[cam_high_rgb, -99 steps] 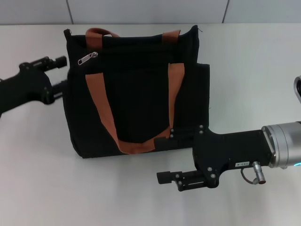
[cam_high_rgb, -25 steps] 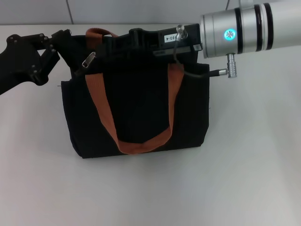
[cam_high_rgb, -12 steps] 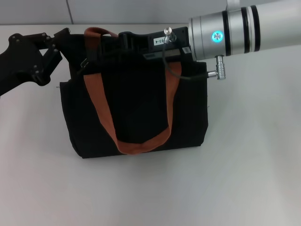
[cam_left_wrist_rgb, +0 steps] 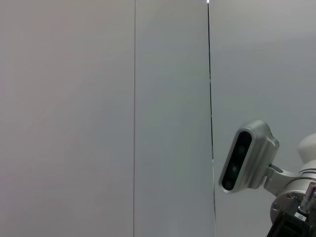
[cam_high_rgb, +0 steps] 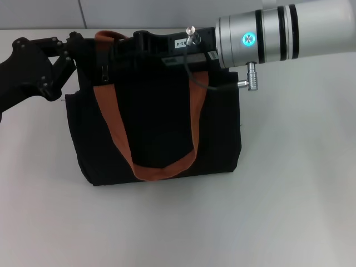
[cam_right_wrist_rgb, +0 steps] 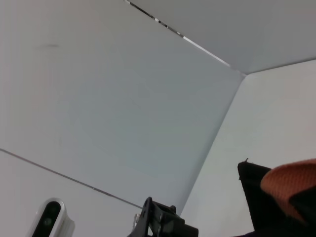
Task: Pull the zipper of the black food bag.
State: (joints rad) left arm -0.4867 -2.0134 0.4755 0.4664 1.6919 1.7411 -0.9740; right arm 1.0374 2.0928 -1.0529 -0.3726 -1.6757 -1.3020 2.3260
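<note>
Black food bag (cam_high_rgb: 161, 128): plain black fabric, unpatterned. Handle strap (cam_high_rgb: 119, 139): rust-orange webbing. Zipper (cam_high_rgb: 104, 74), beside the right gripper (cam_high_rgb: 114, 53): dull silver on black. Right gripper: matte black; arm behind it silver-white with black bands and a teal-lit ring. Left gripper (cam_high_rgb: 65, 47): matte black. Table (cam_high_rgb: 278, 211): plain white. Wall: pale grey panels.

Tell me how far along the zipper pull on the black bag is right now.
Reach done: the left gripper is at the black food bag's top left corner, and the right gripper lies across its top edge by the zipper. In hand: closing on the tab, though no grip is visible. Left: the pull along the track.
</note>
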